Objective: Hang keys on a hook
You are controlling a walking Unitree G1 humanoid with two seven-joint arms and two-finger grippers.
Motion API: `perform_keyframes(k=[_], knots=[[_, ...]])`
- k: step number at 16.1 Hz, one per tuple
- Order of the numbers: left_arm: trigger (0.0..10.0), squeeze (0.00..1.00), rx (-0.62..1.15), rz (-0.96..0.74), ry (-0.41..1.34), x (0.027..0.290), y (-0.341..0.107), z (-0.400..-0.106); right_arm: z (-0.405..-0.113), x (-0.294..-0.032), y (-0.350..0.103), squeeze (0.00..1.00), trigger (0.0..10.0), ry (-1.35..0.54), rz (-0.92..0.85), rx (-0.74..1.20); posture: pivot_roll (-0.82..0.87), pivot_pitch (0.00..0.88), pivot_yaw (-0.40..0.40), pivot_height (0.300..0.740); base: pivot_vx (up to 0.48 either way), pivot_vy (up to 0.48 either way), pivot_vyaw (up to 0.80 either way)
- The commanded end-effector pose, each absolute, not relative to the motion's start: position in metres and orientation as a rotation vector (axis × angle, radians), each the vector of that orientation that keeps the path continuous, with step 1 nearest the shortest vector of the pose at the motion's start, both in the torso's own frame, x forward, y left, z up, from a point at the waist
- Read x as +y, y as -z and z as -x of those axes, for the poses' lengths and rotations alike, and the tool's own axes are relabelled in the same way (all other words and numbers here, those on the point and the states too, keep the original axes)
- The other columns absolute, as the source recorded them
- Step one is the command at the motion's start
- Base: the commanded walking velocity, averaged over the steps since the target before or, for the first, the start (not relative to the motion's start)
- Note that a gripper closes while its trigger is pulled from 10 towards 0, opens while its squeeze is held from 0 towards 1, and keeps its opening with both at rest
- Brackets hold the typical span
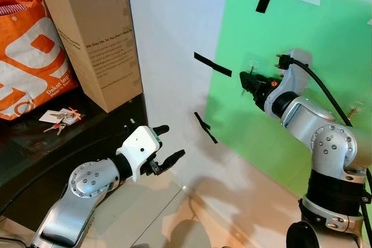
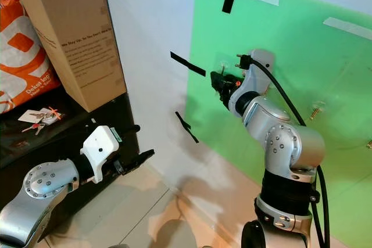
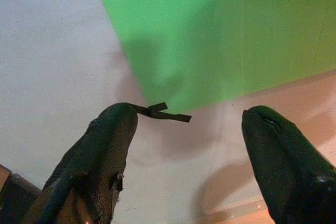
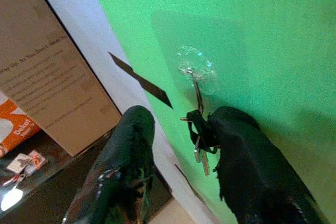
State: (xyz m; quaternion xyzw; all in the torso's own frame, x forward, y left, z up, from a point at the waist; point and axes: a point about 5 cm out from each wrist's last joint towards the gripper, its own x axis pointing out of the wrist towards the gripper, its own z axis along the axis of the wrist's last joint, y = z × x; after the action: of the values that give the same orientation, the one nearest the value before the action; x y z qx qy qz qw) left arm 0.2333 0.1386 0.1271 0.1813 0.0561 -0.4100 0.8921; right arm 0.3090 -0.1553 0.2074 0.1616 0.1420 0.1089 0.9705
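Keys [image 4: 200, 148] hang from the clear adhesive hook [image 4: 195, 72] on the green board [image 4: 273, 35], between the spread fingers of the right gripper [image 4: 181, 145], which grips nothing. Hanging looks done; withdrawing remains. Whether one finger touches the keys is unclear. The left gripper [image 3: 184, 129] idles open and empty, low near the wall [image 3: 58, 51]. Another key bunch [image 1: 61, 118] lies on the dark shelf [image 1: 110, 123].

Cardboard box [image 1: 96, 33] and orange bag [image 1: 29, 62] print too blurred.

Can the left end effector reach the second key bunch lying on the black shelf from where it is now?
Probably yes. The left end effector hangs open above the shelf's height, off its edge, and the key bunch lies in the open before the cardboard box.
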Motion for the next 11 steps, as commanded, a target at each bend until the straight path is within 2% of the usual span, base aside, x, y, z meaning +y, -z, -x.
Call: perform_keyframes(k=[1,2,3,6,11], knots=[[10.0,0.0,0.103,-0.385,0.851,0.139,-0.132,-0.234,-0.308,-0.174,-0.202,1.0,10.0,-0.124,-0.301,0.318,0.01,0.0,-0.018,0.74,0.0,0.0,0.0],[10.0,0.0,0.102,-0.387,0.85,0.14,-0.132,-0.234,-0.307,-0.175,-0.202,0.17,10.0,-0.143,-0.263,0.316,0.01,0.0,-0.018,0.74,0.0,0.0,0.0],[10.0,0.0,0.101,-0.388,0.848,0.14,-0.132,-0.234,-0.306,-0.176,-0.203,0.0,10.0,-0.157,-0.229,0.314,0.01,0.0,-0.02,0.74,0.0,0.0,0.0],[10.0,0.0,0.102,-0.387,0.836,0.141,-0.13,-0.233,-0.295,-0.183,-0.205,0.0,10.0,-0.252,-0.075,0.318,0.0,0.0,-0.02,0.74,0.0,0.0,0.0],[10.0,0.0,0.097,-0.385,0.824,0.14,-0.13,-0.235,-0.285,-0.18,-0.207,0.0,10.0,-0.391,0.044,0.295,0.0,0.0,-0.023,0.74,0.0,0.0,0.0]])
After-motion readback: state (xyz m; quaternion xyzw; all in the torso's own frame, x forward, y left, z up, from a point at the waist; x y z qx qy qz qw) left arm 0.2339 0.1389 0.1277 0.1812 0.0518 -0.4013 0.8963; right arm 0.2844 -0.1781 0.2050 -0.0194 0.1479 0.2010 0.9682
